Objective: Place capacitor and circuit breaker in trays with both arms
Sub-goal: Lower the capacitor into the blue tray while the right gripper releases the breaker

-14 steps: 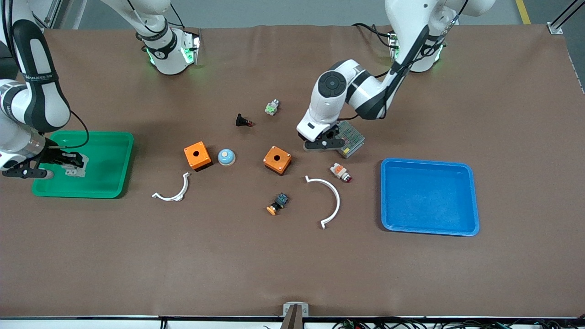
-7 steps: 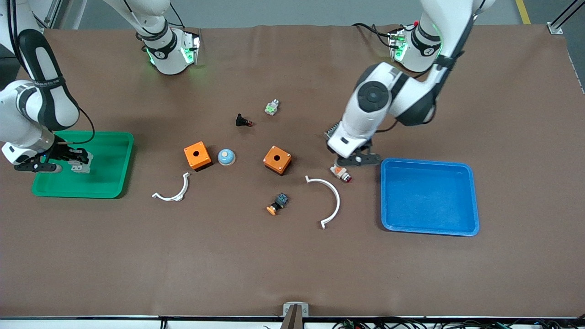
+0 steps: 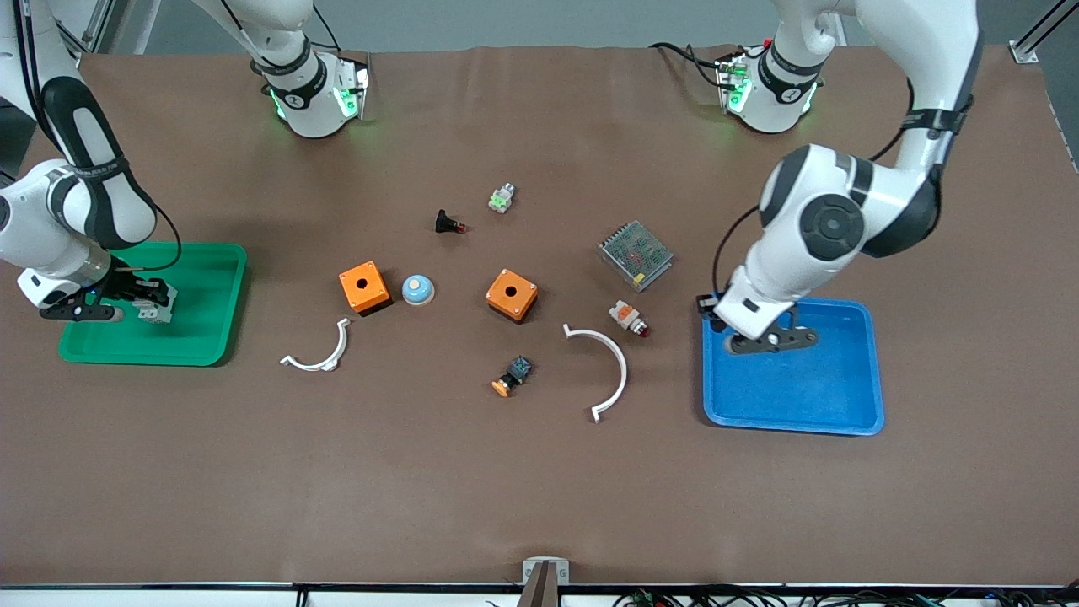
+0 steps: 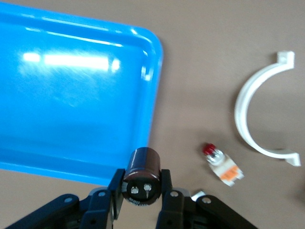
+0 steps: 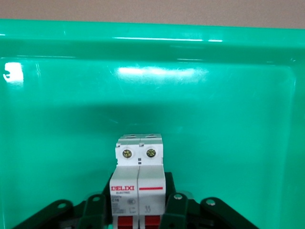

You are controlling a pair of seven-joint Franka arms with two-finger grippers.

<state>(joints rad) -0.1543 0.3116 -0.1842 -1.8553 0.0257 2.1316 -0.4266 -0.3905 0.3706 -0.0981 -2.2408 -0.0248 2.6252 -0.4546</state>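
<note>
My left tool [image 4: 141, 188] hangs over the corner of the shallow blue plastic tray [image 3: 843, 405] that lies toward the left arm's end of the tabletop, its two black fingers [image 4: 116, 188] clamped on the capacitor [image 4: 141, 177], a small dark cylinder with two metal terminals on its pale end. My right tool [image 5: 138, 210] is down inside the shallow green plastic tray [image 3: 202, 337] at the right arm's end of the brown tabletop [image 3: 539, 489], and its fingers [image 5: 94, 210] stand on either side of the circuit breaker [image 5: 138, 186], a white-grey rectangular block with red toggles and two brass screws, touching it; I cannot tell whether the block rests on the tray floor. Between the two trays lie two orange square boxes with round holes [image 3: 363, 286] [image 3: 512, 294], a pale blue dome [image 3: 417, 289], two curved white plastic clamps [image 3: 319, 358] [image 3: 609, 371], a white-and-orange round button with a red tip [image 3: 628, 318], a grey mesh-covered metal box [image 3: 635, 255], a black push-button piece with a red tip [image 3: 448, 223], a small green-and-white part [image 3: 501, 199] and a black part with an orange cap [image 3: 512, 376].
</note>
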